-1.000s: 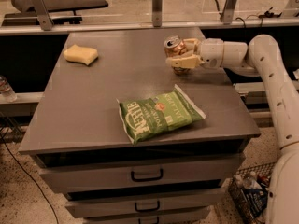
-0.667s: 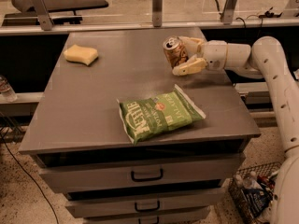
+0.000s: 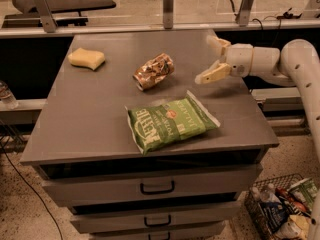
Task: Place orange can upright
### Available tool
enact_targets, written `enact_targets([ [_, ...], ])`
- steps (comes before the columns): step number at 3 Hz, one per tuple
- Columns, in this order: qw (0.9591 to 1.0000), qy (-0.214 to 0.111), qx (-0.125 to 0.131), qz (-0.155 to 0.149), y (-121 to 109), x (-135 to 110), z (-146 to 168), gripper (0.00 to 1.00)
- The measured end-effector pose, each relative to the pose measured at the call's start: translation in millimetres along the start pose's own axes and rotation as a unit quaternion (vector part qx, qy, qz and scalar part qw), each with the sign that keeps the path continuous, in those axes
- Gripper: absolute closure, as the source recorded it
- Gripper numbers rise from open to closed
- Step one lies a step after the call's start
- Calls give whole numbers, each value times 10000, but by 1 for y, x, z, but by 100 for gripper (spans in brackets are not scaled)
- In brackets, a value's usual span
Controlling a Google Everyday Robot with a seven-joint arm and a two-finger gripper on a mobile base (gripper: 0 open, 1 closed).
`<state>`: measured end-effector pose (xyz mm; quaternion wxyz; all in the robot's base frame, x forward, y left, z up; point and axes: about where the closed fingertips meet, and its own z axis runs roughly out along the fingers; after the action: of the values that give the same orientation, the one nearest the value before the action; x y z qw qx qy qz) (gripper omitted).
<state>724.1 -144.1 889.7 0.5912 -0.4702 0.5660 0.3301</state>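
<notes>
The grey table (image 3: 75, 119) fills most of what I can see, a flat top over a stack of drawers (image 3: 157, 187). From the right, the robot's pale arm (image 3: 300, 64) comes in with a thick curved elbow, then runs almost level out over the table's right side, wrist pointing left. A green chip bag (image 3: 170, 124) lies flat near the front edge. A yellow sponge (image 3: 86, 58) sits at the back left. The orange can (image 3: 153, 71) lies on its side (not upright) around the middle of the table, behind the bag, well apart from both sponge and arm. The gripper (image 3: 212, 59) hangs to the can's right, its two fingers (image 3: 212, 75) spread wide with nothing between them.
</notes>
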Motion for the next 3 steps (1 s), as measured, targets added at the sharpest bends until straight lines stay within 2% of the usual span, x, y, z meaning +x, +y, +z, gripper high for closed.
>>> enact_targets([
  [1,9996,222,156,-120,-4,-13,-7,0],
  [2,9947,939,-12,-407,1,-35,12,0],
  [3,9763,1924,-483,-862,18,-46,52,0],
])
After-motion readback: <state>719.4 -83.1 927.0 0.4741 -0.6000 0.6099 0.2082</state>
